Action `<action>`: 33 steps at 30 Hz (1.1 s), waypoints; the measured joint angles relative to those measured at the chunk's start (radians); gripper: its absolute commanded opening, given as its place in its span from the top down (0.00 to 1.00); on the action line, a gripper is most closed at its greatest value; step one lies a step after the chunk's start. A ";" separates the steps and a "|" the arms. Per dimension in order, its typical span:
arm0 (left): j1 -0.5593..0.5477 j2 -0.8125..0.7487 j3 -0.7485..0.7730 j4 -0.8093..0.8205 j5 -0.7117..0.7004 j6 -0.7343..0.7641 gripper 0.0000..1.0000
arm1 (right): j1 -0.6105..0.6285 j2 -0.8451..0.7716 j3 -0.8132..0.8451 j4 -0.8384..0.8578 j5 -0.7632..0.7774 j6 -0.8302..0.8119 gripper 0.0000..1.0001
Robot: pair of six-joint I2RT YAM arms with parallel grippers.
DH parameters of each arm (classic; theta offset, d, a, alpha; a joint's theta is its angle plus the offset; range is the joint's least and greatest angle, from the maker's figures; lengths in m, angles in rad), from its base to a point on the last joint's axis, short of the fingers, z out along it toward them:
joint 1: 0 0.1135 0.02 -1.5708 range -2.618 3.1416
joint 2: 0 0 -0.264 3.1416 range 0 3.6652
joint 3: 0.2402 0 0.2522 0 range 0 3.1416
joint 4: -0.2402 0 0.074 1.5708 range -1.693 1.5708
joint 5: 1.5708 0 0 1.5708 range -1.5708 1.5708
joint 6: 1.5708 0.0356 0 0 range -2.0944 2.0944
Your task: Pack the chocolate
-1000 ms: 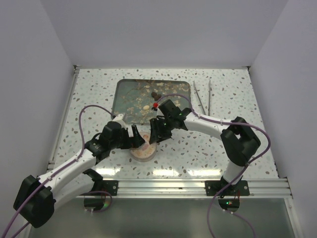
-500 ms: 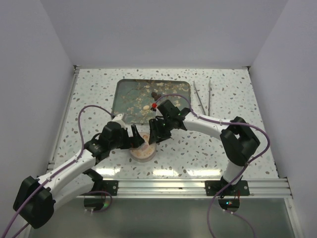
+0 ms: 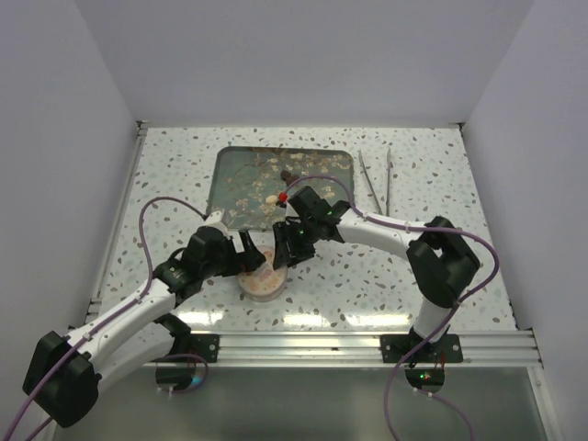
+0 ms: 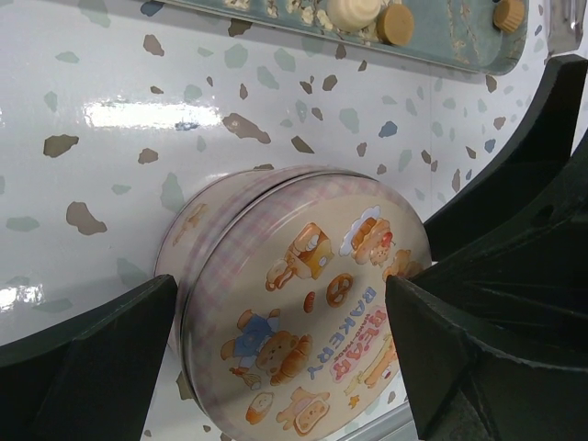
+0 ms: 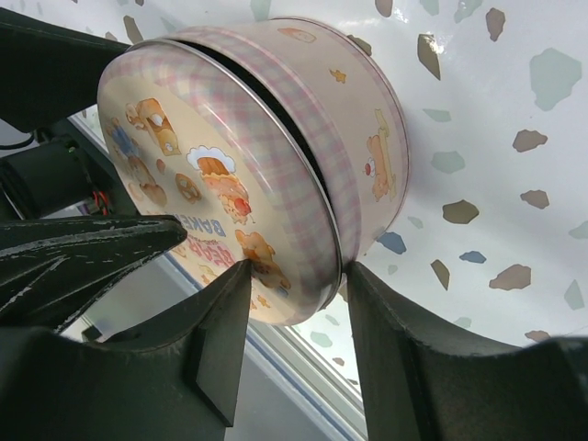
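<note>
The chocolate (image 4: 354, 11), small cream, tan and dark pieces, lies scattered on a blue-green floral tray (image 3: 223, 184), beyond both pincers and apart from them. None of it is packed, as far as I can see.

At the fingers of my left pincer (image 4: 285, 340) sits the round bakery tin (image 4: 294, 276), pink check with cartoon bears and pastries, standing on the speckled counter (image 4: 110, 165). That pincer is spread wide, with one finger over the lid and the other by the tin's edge, and I judge it is bracing it.

My right pincer (image 5: 299, 276) is about half open, pinching the rim of the lid (image 5: 211, 184). On that side the lid is tipped up, with a dark gap showing above the tin's body.

So I judge this is the opening step. Left to do: lift the lid off, carry the pieces over from the tray, close up.

Two thin metal tweezers (image 3: 369, 181) lie well beyond the right pincer, untouched.
</note>
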 measured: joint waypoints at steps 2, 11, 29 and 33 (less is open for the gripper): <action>0.000 0.000 0.000 -0.003 -0.004 -0.008 0.00 | 0.002 0.001 0.002 0.000 0.000 0.001 0.44; -0.005 -0.001 0.000 -0.010 -0.026 -0.024 0.00 | 0.014 0.001 0.013 -0.001 0.014 -0.008 0.42; -0.013 -0.008 0.026 -0.047 -0.074 -0.072 0.00 | 0.025 0.001 0.032 0.004 0.042 -0.024 0.34; -0.013 0.013 0.042 -0.049 -0.079 -0.072 0.00 | 0.025 0.001 0.039 0.001 0.059 -0.034 0.34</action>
